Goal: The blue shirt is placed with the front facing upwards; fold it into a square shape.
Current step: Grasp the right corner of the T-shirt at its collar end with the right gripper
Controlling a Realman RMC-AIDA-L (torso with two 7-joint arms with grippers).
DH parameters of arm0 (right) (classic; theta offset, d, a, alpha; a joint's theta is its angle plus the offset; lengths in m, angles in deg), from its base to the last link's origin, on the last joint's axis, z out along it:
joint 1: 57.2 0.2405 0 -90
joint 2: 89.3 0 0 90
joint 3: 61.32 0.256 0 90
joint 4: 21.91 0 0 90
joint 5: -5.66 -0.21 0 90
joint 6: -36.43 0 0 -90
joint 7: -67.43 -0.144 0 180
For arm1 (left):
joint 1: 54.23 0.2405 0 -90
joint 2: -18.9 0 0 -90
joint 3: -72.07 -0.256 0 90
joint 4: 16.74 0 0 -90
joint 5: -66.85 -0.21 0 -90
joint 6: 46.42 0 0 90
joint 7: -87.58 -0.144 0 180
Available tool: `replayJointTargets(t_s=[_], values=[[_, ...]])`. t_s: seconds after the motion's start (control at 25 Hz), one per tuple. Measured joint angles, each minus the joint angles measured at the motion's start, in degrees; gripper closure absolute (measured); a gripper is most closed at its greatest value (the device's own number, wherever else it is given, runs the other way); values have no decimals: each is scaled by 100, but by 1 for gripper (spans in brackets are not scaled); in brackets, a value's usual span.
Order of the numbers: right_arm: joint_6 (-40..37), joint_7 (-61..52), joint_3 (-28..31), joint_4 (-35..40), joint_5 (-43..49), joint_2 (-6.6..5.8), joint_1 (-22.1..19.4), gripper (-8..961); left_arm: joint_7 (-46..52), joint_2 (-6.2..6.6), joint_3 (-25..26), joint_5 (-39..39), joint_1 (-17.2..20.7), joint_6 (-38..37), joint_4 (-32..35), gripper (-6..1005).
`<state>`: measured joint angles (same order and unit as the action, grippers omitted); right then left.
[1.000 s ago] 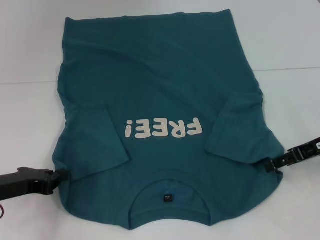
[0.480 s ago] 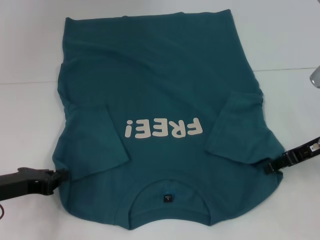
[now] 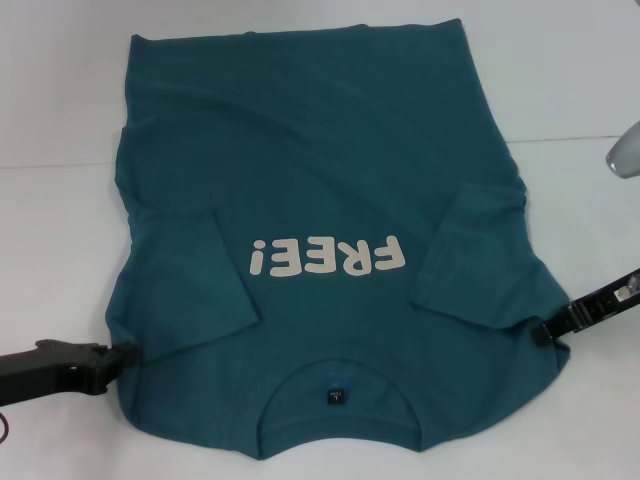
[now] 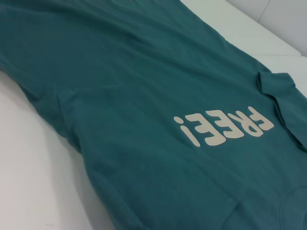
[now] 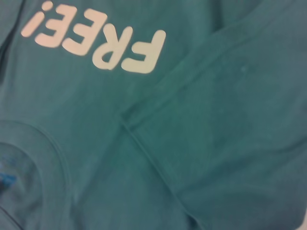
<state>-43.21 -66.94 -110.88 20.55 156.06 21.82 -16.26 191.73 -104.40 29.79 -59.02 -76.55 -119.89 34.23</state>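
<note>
The blue shirt (image 3: 320,170) lies flat, front up, on the white table (image 3: 50,230), collar toward me. Its off-white "FREE!" lettering (image 3: 328,257) reads upside down, and a small dark neck label (image 3: 335,397) sits inside the collar. Both short sleeves are folded in over the chest. My left gripper (image 3: 122,352) is at the shirt's near left shoulder edge, touching the cloth. My right gripper (image 3: 545,328) is at the near right shoulder edge. The shirt fills most of the left wrist view (image 4: 144,72) and the right wrist view (image 5: 216,143); neither shows its own fingers.
A grey rounded object (image 3: 625,150) pokes in at the right edge of the head view, off the shirt. White table surface surrounds the shirt on the left, right and far sides.
The left arm has stayed where it was, with its tip still at the shirt's edge. The grey object has come further in at the right edge. The shirt has not moved.
</note>
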Motion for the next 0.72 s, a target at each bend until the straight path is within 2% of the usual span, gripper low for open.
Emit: replayJointTargets(t_s=[0.32, 0.64, 0.72], values=[[-9, 1, -2, 122, 467, 191, 137, 622, 0, 8, 0, -9, -9, 17, -53, 996], [-82, -65, 8, 292, 700, 206, 93, 705, 0, 9, 0, -8, -4, 25, -53, 996], [-92, -111, 20, 401, 782, 215, 65, 791, -1, 9, 0, -8, 5, 32, -53, 996]])
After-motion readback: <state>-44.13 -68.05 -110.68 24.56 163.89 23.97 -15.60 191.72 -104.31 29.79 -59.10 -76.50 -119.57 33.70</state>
